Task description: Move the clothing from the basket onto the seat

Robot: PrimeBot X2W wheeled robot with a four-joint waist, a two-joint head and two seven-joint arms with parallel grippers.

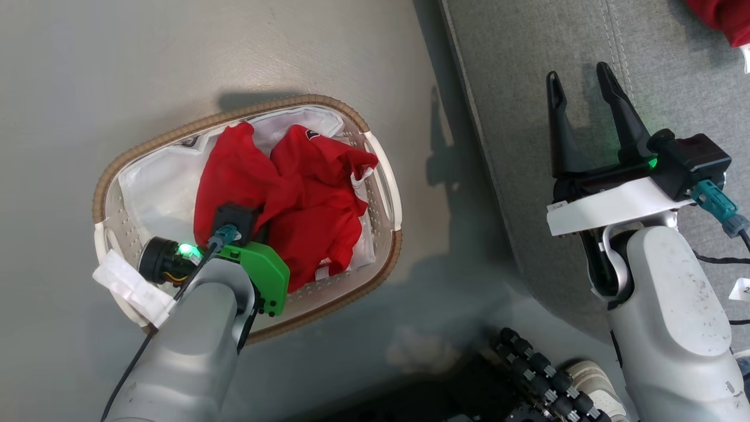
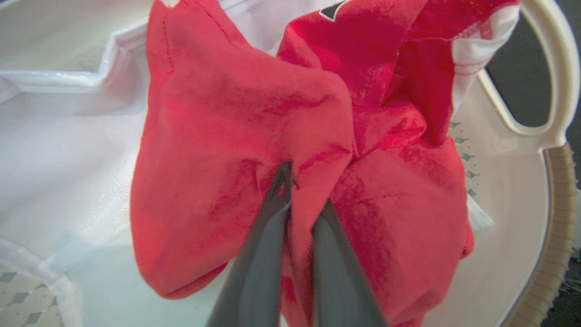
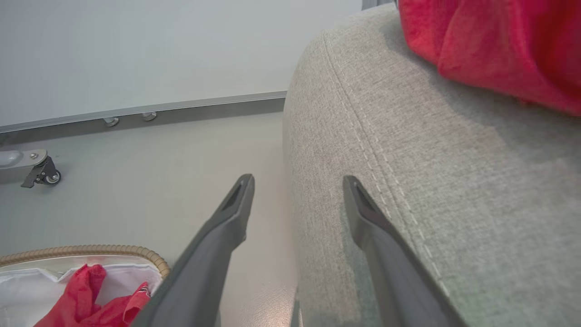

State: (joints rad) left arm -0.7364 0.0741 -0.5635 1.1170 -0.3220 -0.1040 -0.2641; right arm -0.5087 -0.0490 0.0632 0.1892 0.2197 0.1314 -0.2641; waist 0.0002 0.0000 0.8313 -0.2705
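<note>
The big grey seat [image 1: 515,88] takes up the right side of the head view, and up in its far corner a red jersey [image 1: 718,17] lies on the cushion. Left of it, on the pale floor [image 1: 117,58], sits the basket [image 1: 176,132], just apart from the seat's edge, its white liner [image 1: 152,187] showing inside. Crumpled in the basket, toward its right half, is the second red jersey [image 1: 316,199], with white trim and a small tag peeking out. Planted in it is the left end effector [image 2: 305,190]: fingers pressed together, a ridge of red cloth pinched between them, clear in the left wrist view. Over the seat's near edge hangs the right end effector [image 1: 580,73], fingers spread wide with nothing between them. In the right wrist view the stitched seam runs beneath one finger.
</note>
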